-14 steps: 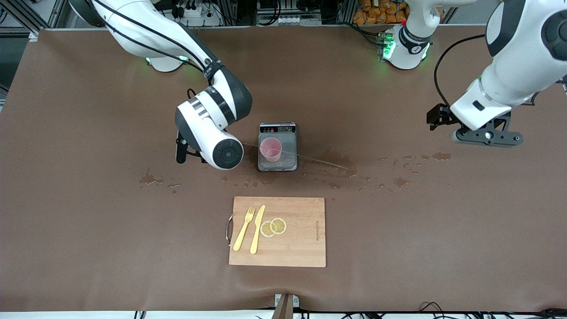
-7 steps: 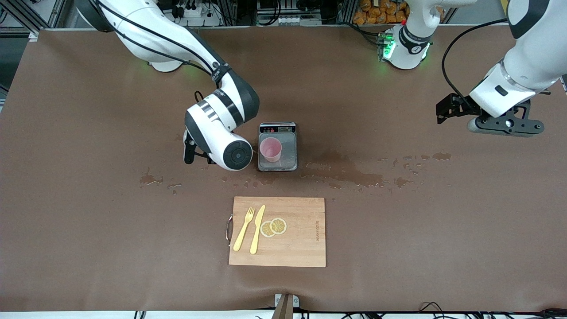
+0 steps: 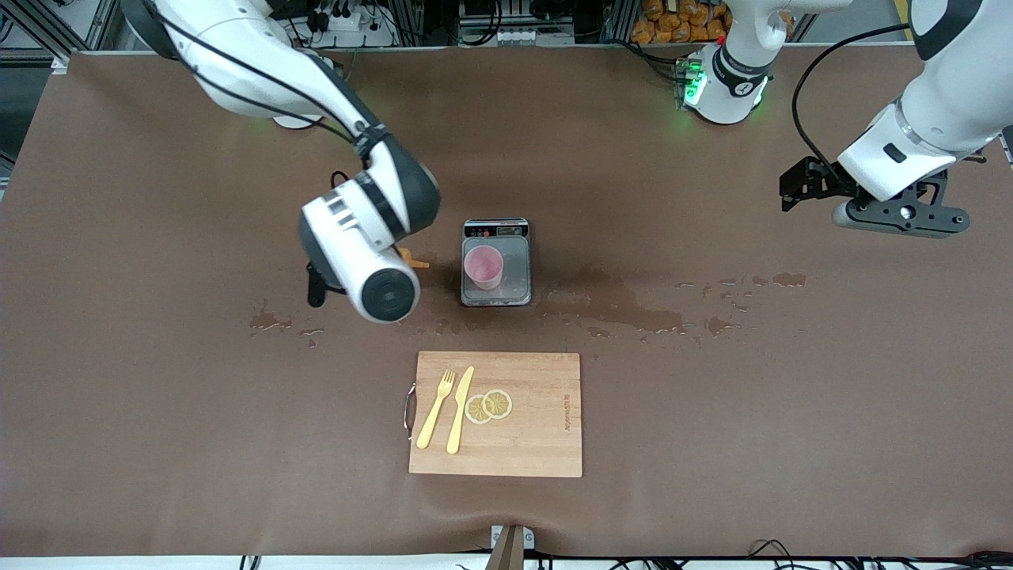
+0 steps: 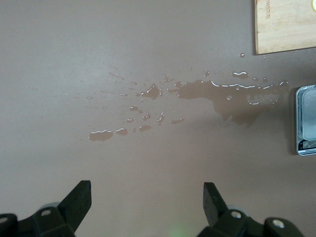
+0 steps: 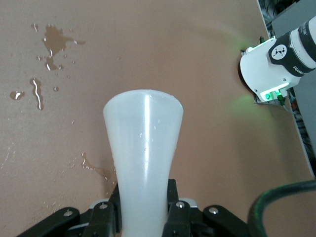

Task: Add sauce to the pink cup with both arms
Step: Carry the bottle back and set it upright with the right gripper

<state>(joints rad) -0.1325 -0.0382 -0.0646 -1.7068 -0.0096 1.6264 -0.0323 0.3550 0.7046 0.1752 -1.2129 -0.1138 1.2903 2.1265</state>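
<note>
Right gripper (image 5: 143,217) clamped on sauce bottle (image 5: 143,148), nozzle probably short of pink cup (image 3: 483,267): squeeze risks more spill. Left gripper (image 4: 145,197) open, waiting over table's end.

Hidden and cropped parts
The right tool (image 5: 143,217) is masked by its own wrist from the front; only the sauce (image 3: 409,257) nozzle peeks out. The scale (image 4: 306,120) is edge-cropped beside the left tool (image 4: 145,200).
</note>
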